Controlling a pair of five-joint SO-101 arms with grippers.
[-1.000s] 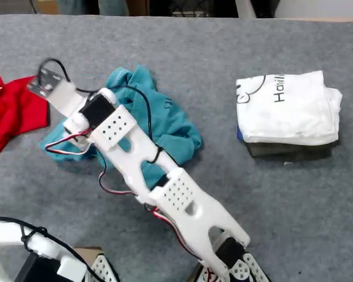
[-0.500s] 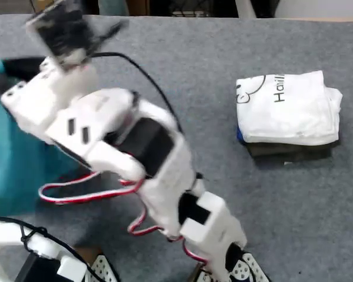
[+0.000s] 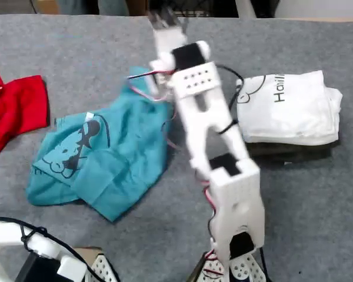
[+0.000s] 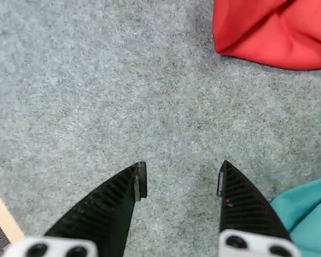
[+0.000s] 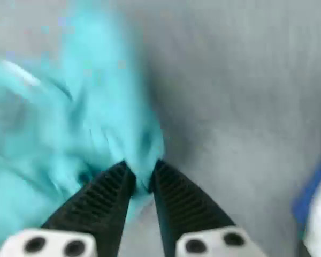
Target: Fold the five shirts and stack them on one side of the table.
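A teal shirt lies spread at the table's left centre, with one edge lifted toward the far middle. My right gripper is shut on a fold of the teal shirt; in the high view the right arm stretches to the far middle of the table. A red shirt lies at the left edge. My left gripper hangs open over bare cloth, with the red shirt and a teal shirt corner near it. Folded shirts, a white one on top, form a stack at the right.
The grey table cover is bare at the front right. The left arm's base stands at the front left edge. Dark folded shirts sit under the white one.
The right arm has swung from the left side to the far middle, dragging the teal shirt with it. The shirt has gone from a bunched heap to a spread shape.
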